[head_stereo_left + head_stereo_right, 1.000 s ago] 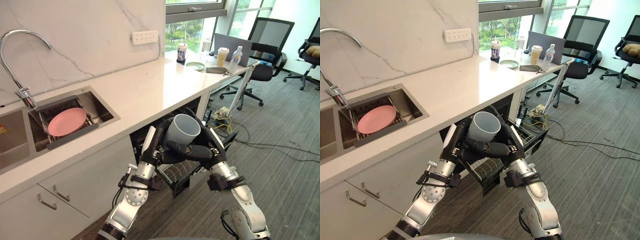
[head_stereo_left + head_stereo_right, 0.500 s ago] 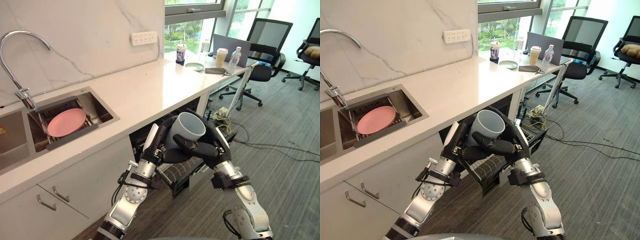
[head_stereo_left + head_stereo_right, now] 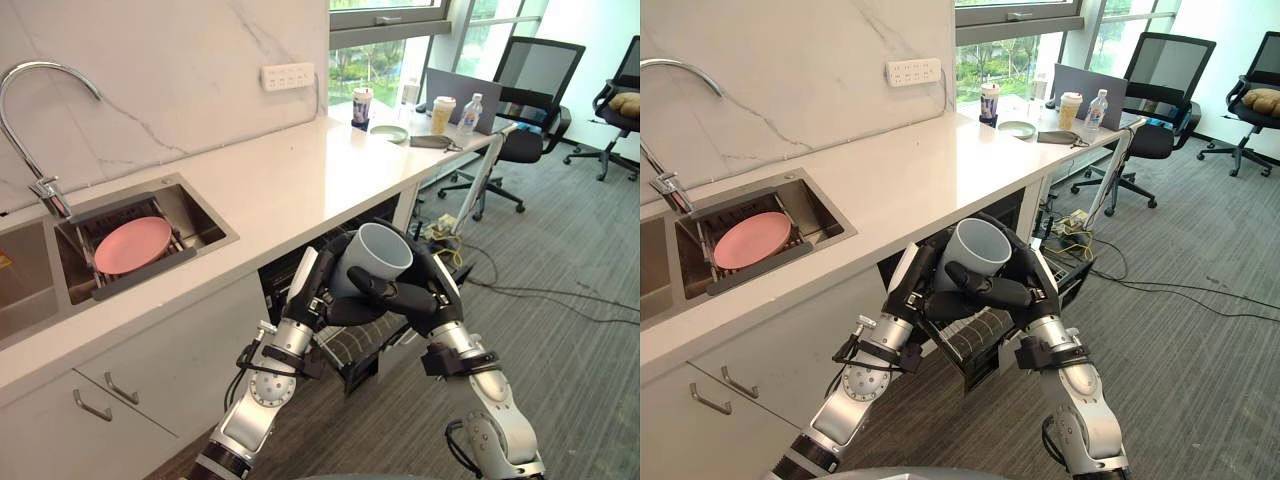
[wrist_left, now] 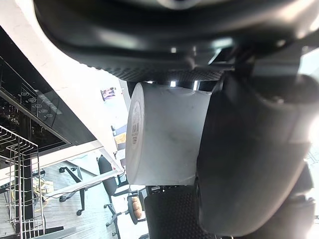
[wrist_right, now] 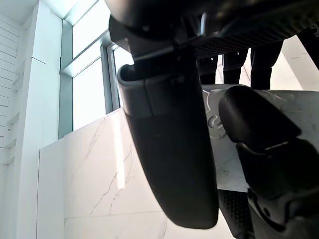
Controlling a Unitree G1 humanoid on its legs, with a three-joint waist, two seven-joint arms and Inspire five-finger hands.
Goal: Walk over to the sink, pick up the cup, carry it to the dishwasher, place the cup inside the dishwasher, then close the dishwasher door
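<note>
left eye view: the grey cup (image 3: 372, 258) is held tilted just above the dishwasher rack (image 3: 350, 346), clasped by the left hand (image 3: 312, 288) and right hand (image 3: 414, 297). wrist views: both hands' fingers are seen curled round it. if one grip is loosened early, it could be dropped onto the rack

A pink plate (image 3: 133, 244) is lying on a dark rack (image 3: 140, 276) beside the curved tap (image 3: 52, 192). A paper cup (image 3: 444, 113), a water bottle (image 3: 474, 112) and a green dish (image 3: 391, 132) are standing at the white counter's (image 3: 300, 170) far end, a black office chair (image 3: 535, 80) sitting beyond.
</note>
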